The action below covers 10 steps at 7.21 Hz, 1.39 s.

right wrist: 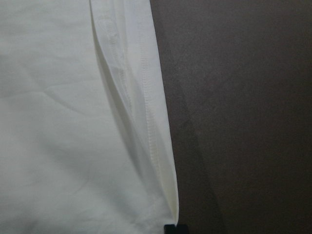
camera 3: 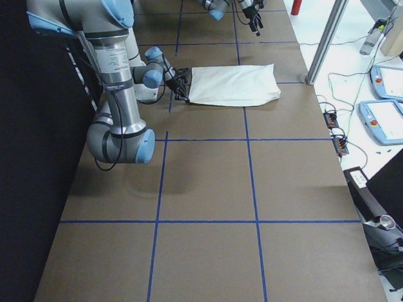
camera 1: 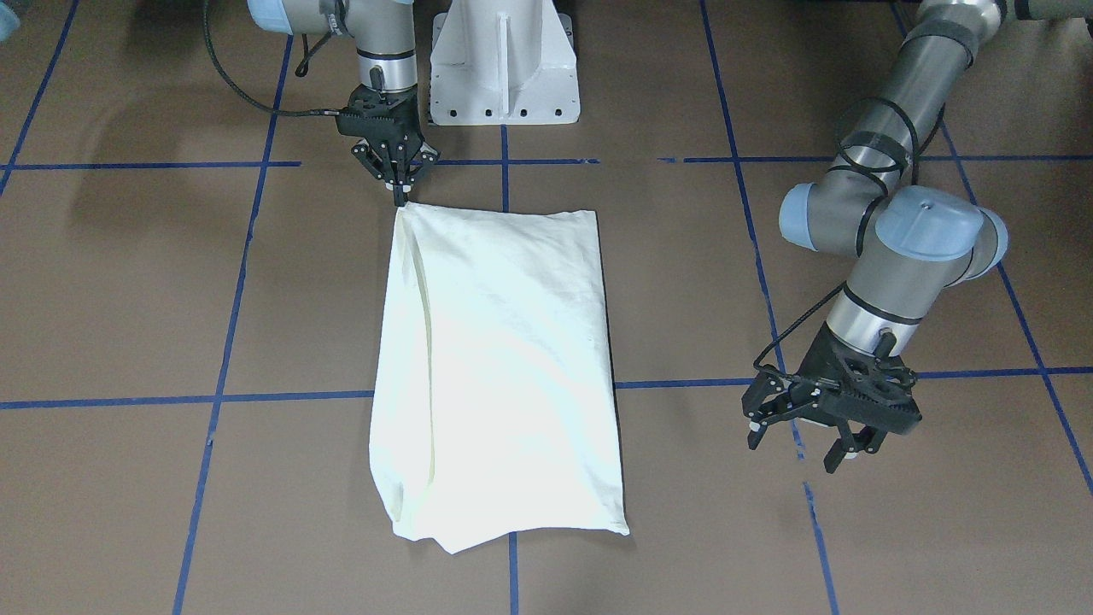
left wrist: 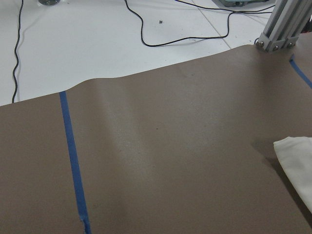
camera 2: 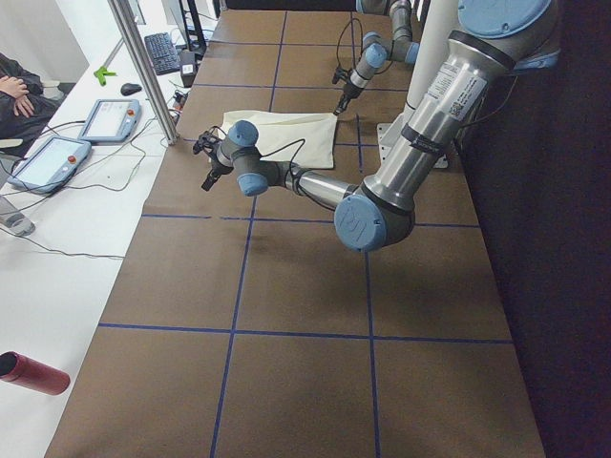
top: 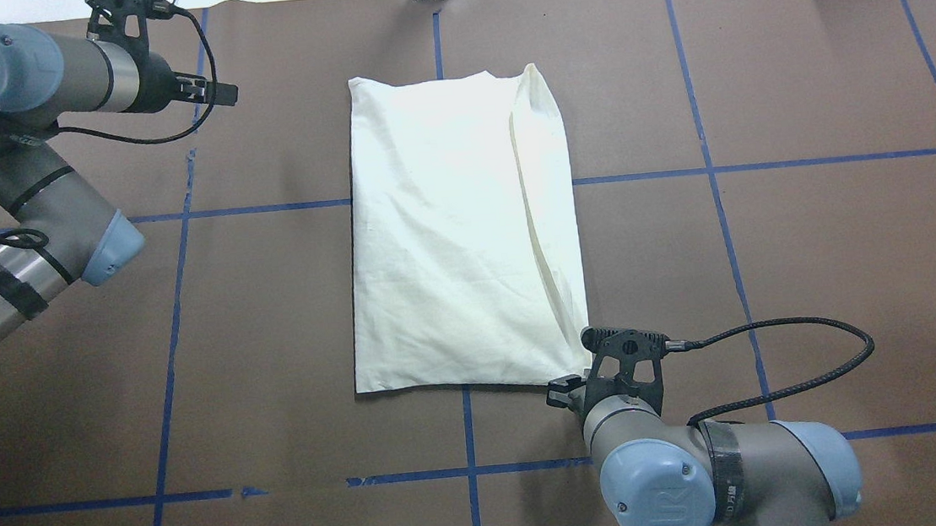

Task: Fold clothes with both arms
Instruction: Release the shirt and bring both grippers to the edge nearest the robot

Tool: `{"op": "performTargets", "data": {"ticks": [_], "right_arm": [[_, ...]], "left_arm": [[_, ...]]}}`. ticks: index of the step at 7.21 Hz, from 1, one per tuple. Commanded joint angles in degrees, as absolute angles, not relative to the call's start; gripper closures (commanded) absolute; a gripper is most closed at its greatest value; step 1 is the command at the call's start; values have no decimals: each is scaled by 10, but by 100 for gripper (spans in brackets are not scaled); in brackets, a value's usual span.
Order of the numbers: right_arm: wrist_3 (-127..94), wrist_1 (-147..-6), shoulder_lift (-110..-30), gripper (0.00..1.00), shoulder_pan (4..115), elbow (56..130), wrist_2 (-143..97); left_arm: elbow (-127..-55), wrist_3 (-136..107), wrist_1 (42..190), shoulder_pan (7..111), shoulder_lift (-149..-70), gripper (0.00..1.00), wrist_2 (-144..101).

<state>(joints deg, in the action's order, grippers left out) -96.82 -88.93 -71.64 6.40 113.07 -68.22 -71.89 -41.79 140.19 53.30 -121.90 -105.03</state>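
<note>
The clothes (camera 1: 504, 367) lie as one cream oblong in the middle of the table (camera 1: 128, 282), plain side up, with a long fold ridge along one edge. No print shows. My right gripper (camera 1: 400, 198) stands at the oblong's corner nearest the robot's base, shut on that corner of the clothes (top: 465, 229); the right wrist view shows the stitched hem (right wrist: 151, 122) running down to a black fingertip (right wrist: 175, 229). My left gripper (camera 1: 798, 448) hangs open above bare table, well off to the side of the clothes. The left wrist view catches only a cream corner of the clothes (left wrist: 295, 165).
The white pedestal base (camera 1: 504, 77) stands just behind the clothes. Blue tape lines (camera 1: 230, 325) grid the brown table cover. Beyond the far edge are a metal post (camera 2: 148, 72), two tablets (camera 2: 110, 119) and loose cables. A red bottle (camera 2: 33, 374) lies off the table.
</note>
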Motion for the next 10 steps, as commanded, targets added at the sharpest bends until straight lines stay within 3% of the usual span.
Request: {"op": "performTargets", "data": {"ticks": [1, 3, 5, 8, 10], "right_arm": [[-963, -889, -718, 1, 64, 1133, -684], [-913, -886, -709, 0, 95, 1179, -704], [-916, -753, -721, 0, 137, 1186, -767], [-1009, -684, -733, 0, 154, 1186, -764], [-1040, -625, -772, 0, 156, 1179, -762]], "left_arm": [[-719, -418, 1402, 532, -1219, 0, -1050], [-722, -425, 1402, 529, -1219, 0, -1050], [-769, -561, 1399, 507, -1218, 0, -1098], [-963, -736, 1397, 391, -1089, 0, -1057], [-1016, -871, 1391, 263, -1049, 23, -946]]}}
